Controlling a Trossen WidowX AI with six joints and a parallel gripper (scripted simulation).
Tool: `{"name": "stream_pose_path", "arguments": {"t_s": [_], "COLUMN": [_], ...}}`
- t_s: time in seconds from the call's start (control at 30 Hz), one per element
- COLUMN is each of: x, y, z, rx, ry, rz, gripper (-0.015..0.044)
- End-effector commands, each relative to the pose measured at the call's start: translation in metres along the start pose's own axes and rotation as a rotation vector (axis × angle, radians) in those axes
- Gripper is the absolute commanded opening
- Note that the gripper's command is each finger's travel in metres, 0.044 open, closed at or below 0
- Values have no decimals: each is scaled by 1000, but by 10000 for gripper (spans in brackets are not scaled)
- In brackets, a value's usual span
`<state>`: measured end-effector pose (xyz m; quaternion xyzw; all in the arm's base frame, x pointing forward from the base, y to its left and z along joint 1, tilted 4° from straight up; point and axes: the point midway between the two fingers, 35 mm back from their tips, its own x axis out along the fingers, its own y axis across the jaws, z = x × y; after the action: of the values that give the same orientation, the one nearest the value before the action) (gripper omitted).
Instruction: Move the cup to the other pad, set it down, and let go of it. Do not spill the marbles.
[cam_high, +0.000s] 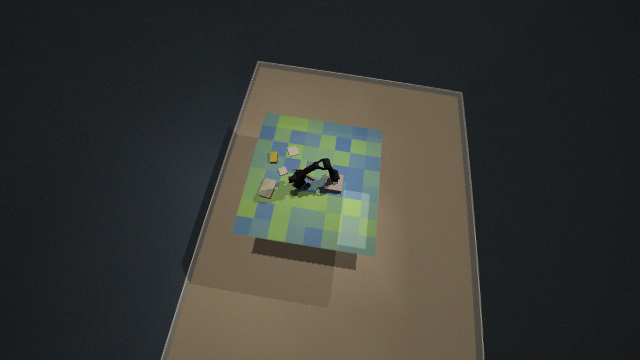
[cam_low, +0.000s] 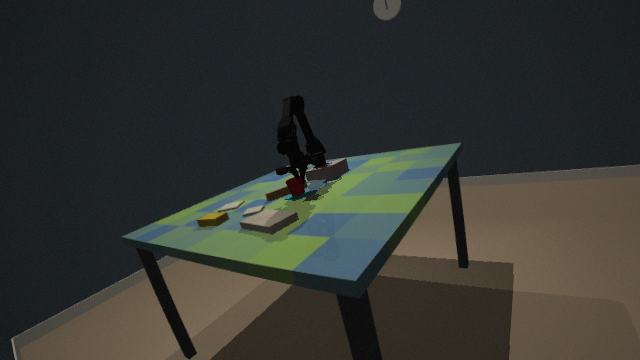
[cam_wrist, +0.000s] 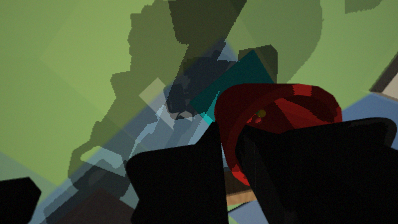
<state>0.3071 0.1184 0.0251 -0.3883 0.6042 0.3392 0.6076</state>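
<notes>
We see the gripper (cam_wrist: 229, 150) clamped on the wall of the red cup (cam_wrist: 280, 117), one finger (cam_wrist: 177, 180) outside left, a yellow marble (cam_wrist: 261, 113) inside; the teal pad (cam_wrist: 235, 80) lies just ahead, below the cup

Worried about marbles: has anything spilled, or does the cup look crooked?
Nothing stands out. The red cup looks upright in the gripper, low over the teal pad. One yellowish marble shows inside the cup; none visible on the table.
</notes>
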Motion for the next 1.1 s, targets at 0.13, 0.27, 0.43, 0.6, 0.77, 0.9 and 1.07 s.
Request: {"name": "stream_pose_path", "arguments": {"t_s": [0.13,0.27,0.43,0.6,0.77,0.9,1.07], "x": [-1,-2,-9,-17,-25,-31,-38], "y": [0,0,-1,-1,-1,-1,-1], "z": [0,0,1,1,1,1,1], "rx": [0,0,0,-1,-1,-2,-2], "ry": [-1,-1,0,0,1,1,1], "rz": [-1,-1,-1,0,0,0,0], "gripper": [128,128,128,128,128,128,128]}}
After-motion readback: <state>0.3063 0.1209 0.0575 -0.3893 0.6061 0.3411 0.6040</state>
